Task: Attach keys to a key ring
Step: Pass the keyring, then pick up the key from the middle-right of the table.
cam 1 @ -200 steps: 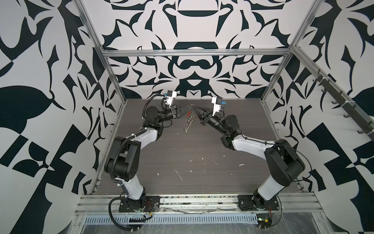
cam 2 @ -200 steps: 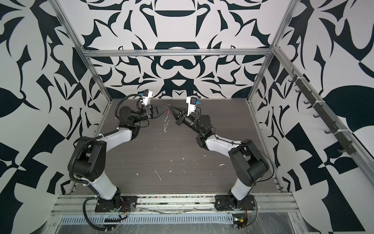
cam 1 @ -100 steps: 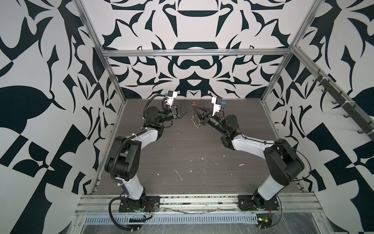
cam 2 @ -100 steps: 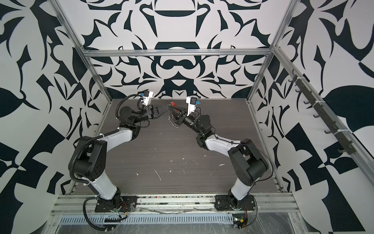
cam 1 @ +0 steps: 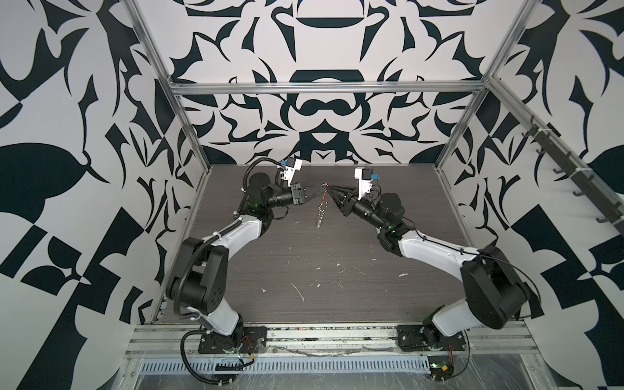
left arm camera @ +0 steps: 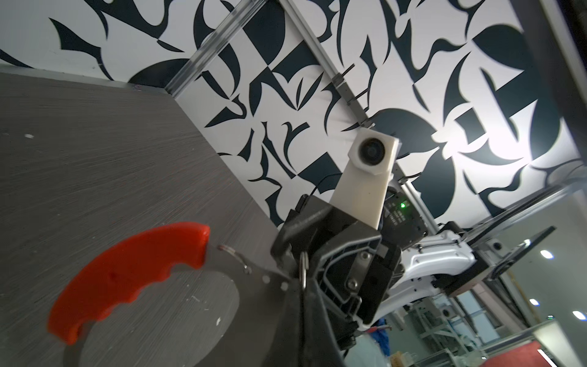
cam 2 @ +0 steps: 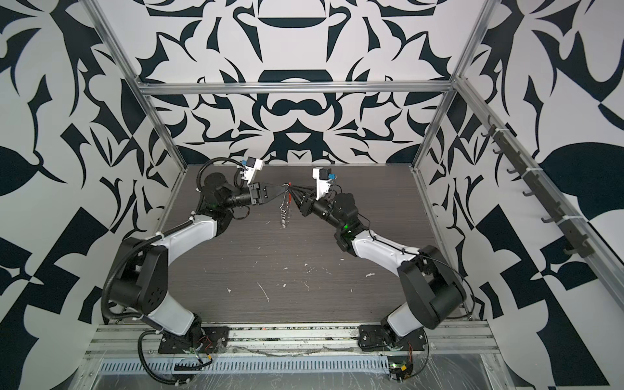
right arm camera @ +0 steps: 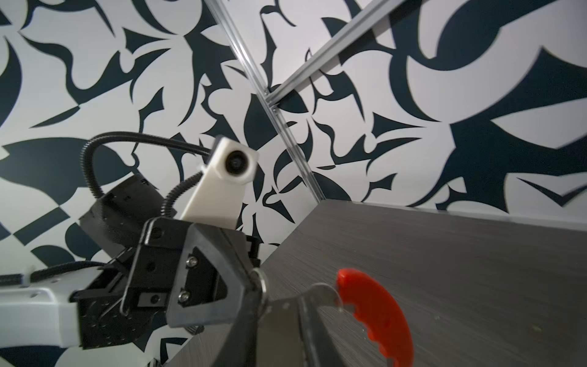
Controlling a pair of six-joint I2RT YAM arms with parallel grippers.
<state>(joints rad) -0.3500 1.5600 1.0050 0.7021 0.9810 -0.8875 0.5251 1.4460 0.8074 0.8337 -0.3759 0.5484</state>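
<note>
The key ring (cam 1: 321, 212) (cam 2: 285, 212) hangs above the back of the table, its silver rings and chain links dangling. My left gripper (cam 1: 319, 192) (left arm camera: 301, 311) is shut on its metal band beside the red plastic segment (left arm camera: 127, 279) (right arm camera: 378, 314). From the other side my right gripper (cam 1: 331, 193) (right arm camera: 281, 321) stands open, its fingers spread to either side of the same band, tip to tip with the left one. A small silver ring (left arm camera: 304, 267) sits where the two grippers meet. The keys are out of view.
The dark wood-grain table (cam 1: 320, 270) carries small white scraps in its front half. Patterned walls and aluminium frame posts (cam 1: 459, 128) close the cell. A rail of hooks (cam 1: 574, 175) runs along the right wall.
My right gripper has gone from shut to open on the ring. The left gripper has closed fully on it. The dangling links, pulled up half a second ago, hang straight down again.
</note>
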